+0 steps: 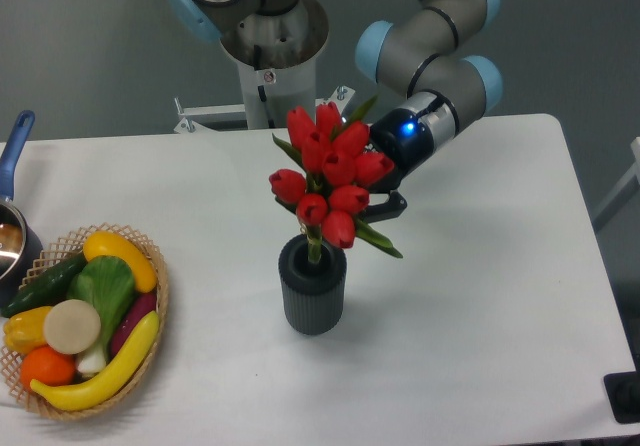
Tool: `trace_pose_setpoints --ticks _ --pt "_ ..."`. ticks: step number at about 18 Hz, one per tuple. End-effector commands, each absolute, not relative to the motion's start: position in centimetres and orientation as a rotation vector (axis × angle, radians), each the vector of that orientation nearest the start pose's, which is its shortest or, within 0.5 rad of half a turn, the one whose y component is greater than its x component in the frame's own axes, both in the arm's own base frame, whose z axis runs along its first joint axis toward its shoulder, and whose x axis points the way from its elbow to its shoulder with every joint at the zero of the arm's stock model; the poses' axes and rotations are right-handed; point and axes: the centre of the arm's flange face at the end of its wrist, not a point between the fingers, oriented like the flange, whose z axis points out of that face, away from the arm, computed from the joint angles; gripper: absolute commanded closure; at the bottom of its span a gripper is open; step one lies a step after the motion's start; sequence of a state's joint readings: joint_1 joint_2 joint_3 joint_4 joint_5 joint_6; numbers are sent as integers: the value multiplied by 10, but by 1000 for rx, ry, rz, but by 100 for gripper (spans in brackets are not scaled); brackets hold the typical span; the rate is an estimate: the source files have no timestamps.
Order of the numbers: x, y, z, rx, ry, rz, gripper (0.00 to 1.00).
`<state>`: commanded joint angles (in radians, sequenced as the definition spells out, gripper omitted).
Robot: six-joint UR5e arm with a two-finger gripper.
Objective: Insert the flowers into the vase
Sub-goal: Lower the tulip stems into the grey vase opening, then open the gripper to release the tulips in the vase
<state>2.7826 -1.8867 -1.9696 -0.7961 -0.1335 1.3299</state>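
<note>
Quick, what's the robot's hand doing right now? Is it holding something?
Gripper: closed on the flowers, whose stems reach into the vase.

A white tabletop (480, 296) is seen carrying a dark ribbed vase (312, 291) near the middle. A woven basket (150, 346) of toy produce is parked at the left, with a blue-handled pot (12, 221) cut off at the left edge.

The flowers (328, 176) are bright red buds on green stems and leaves. The vase (313, 294) is dark grey with vertical ribs. The worktop (480, 306) is plain white. The arm (440, 86) is silver-grey with pale blue caps and one small blue light. The basket (150, 266) is tan wicker, holding yellow, green, orange and purple produce.
</note>
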Motion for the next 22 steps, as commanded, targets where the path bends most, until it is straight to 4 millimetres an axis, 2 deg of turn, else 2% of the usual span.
trace_pose_setpoints --ticks 2,4,15,22 --pt "-416 404 318 -1475 139 -439 65" --pt "-410 411 308 -1517 156 -439 65" --pt "-410 412 295 -1572 153 -439 63" --pt "-415 414 276 -1603 163 -427 59"
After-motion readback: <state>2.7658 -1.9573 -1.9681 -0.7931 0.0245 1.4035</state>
